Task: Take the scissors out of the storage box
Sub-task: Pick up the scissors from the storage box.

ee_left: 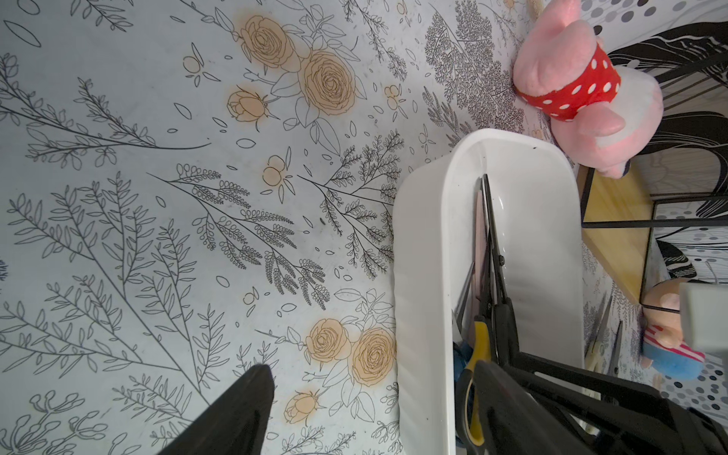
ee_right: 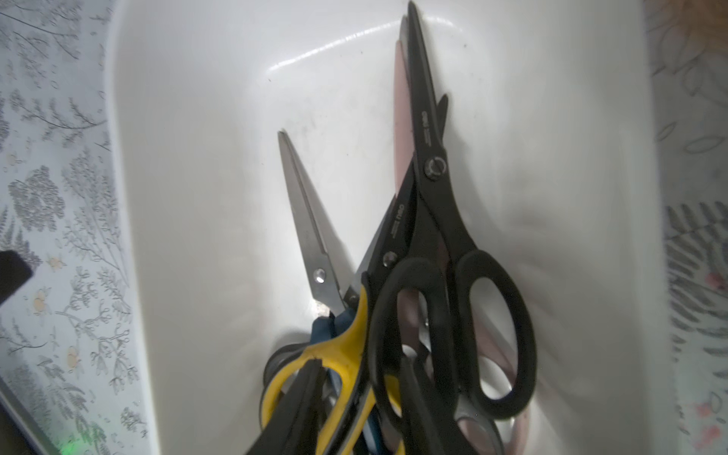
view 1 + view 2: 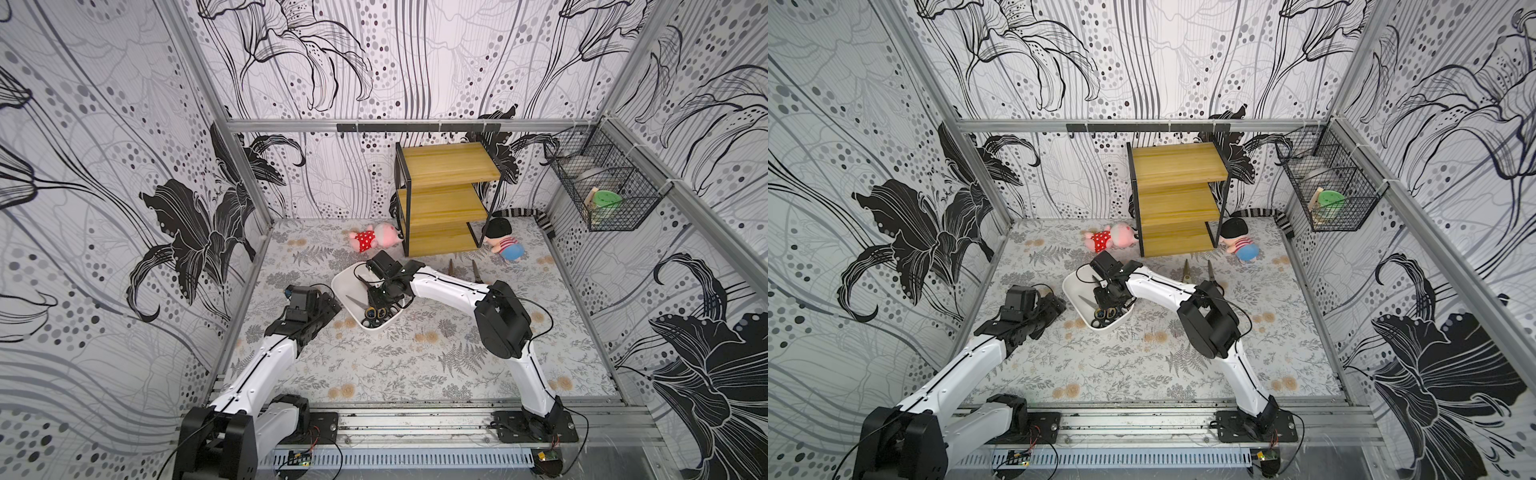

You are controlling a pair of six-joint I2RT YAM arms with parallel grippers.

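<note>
Resting on floral-print table (image 3: pixel 374 365): storage box (image 3: pixel 347 282) | patterned walls (image 3: pixel 104 166) | left gripper (image 1: pixel 374 368) released | right gripper (image 3: pixel 376 305): cannot tell

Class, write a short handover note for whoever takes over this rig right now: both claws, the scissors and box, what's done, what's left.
Left claw: open, empty, beside the box.
Right claw: down in the box among the scissor handles; grip unclear.
Done: two pairs lie on the table near the shelf.
To do: the pile of scissors in the box, black and yellow handles among them.
</note>
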